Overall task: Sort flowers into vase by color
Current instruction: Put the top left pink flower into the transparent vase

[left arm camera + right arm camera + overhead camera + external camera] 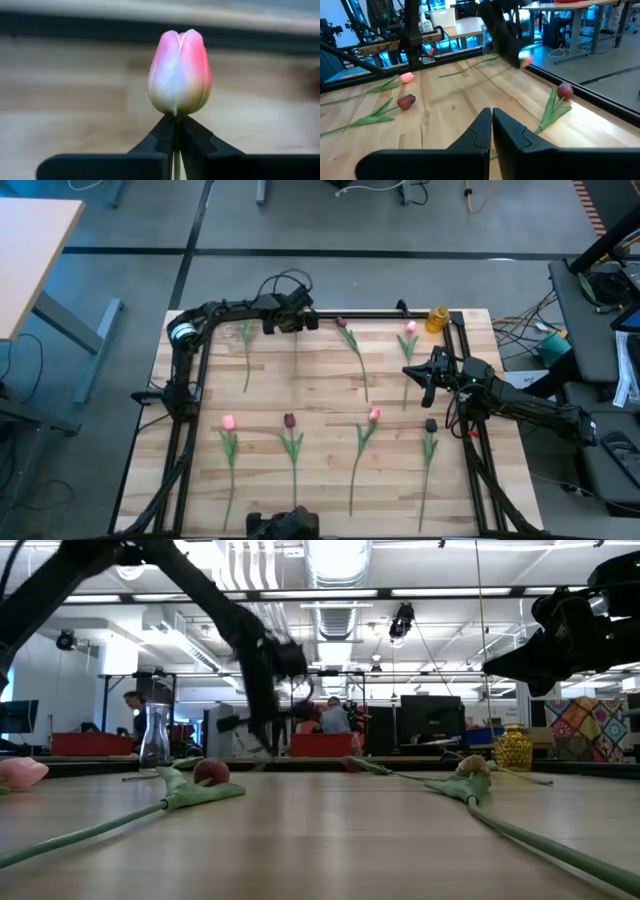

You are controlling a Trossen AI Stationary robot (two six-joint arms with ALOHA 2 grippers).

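The left claw (176, 131) is clenched on the thin green stem of a pink tulip (179, 72), just under the head — the bloom stands directly beyond the fingertips. This claw sits near the desk's (320, 395) far edge, toward its far left corner. The right claw (492, 122) is pinched together, empty, above the desk's right side. The other flowers (290, 442) lie scattered flat over the desk — pink and maroon heads.

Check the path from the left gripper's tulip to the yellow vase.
Nothing upright. The left gripper holds a pink tulip; a maroon tulip and a second pink tulip lie flat between it and the yellow vase.
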